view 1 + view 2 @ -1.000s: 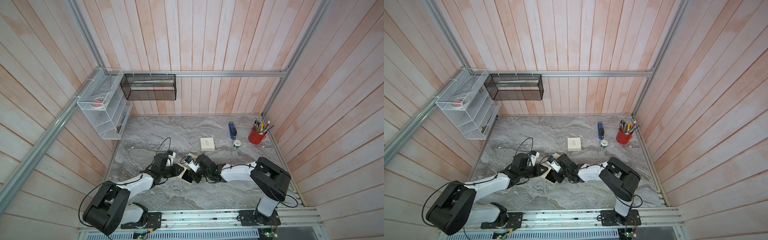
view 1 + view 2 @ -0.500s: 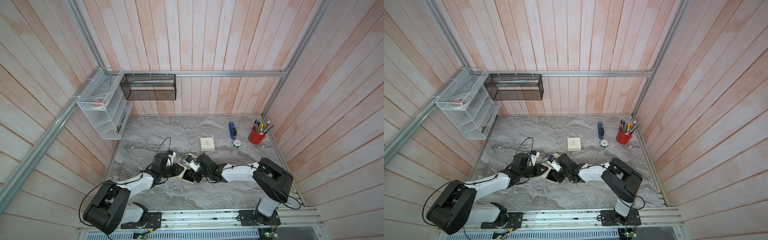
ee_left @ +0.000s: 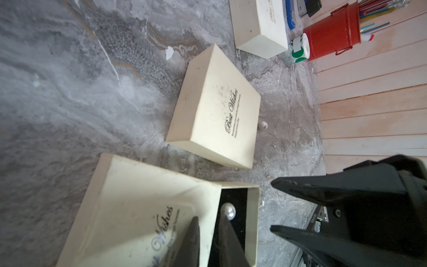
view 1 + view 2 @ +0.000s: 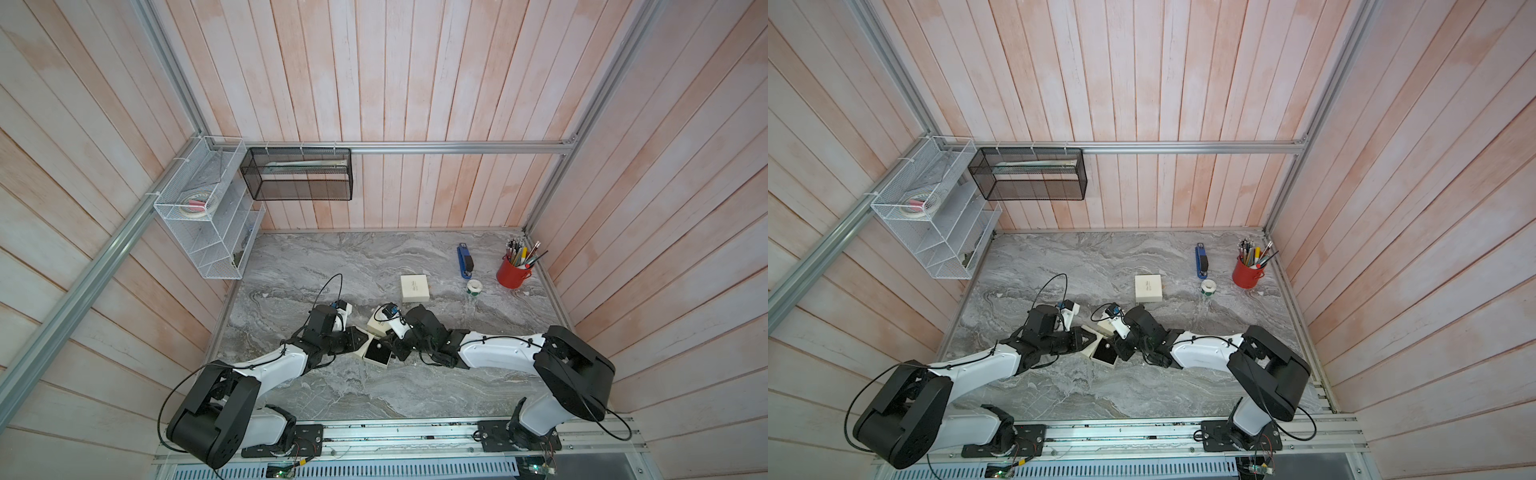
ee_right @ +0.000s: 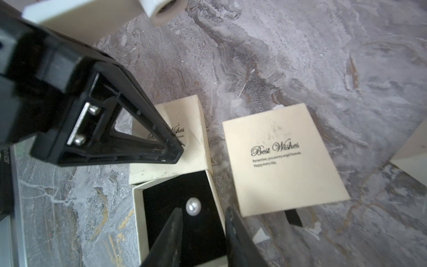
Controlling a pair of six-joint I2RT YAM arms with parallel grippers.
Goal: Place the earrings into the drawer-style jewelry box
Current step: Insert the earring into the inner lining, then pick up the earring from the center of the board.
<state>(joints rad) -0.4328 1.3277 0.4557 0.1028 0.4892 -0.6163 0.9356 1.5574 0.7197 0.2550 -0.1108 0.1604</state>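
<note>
The drawer-style jewelry box (image 4: 360,345) lies at the table's middle front, a cream "Best Wishes" sleeve (image 5: 184,143) with its black-lined drawer (image 5: 138,208) pulled out. One pearl earring (image 5: 193,206) (image 3: 228,211) rests on the lining. My left gripper (image 3: 209,219) (image 4: 356,338) is nearly shut over the sleeve's open edge, both fingers above it. The right gripper (image 5: 203,211) (image 4: 391,348) hovers open over the drawer, with the pearl just beyond its tips and nothing between them. Another pearl earring (image 3: 263,125) lies on the marble beside a closed box.
Two more cream boxes, one (image 5: 284,157) right beside the drawer and one (image 4: 414,288) farther back. At the back right stand a tape roll (image 4: 473,286), a blue stapler (image 4: 465,261) and a red pen cup (image 4: 513,272). A white wire shelf (image 4: 208,220) and a black mesh basket (image 4: 299,174) hang on the walls.
The right gripper's jaws have parted a little over the drawer. Both arms stay nearly where they were, and the left keeps its place over the sleeve.
</note>
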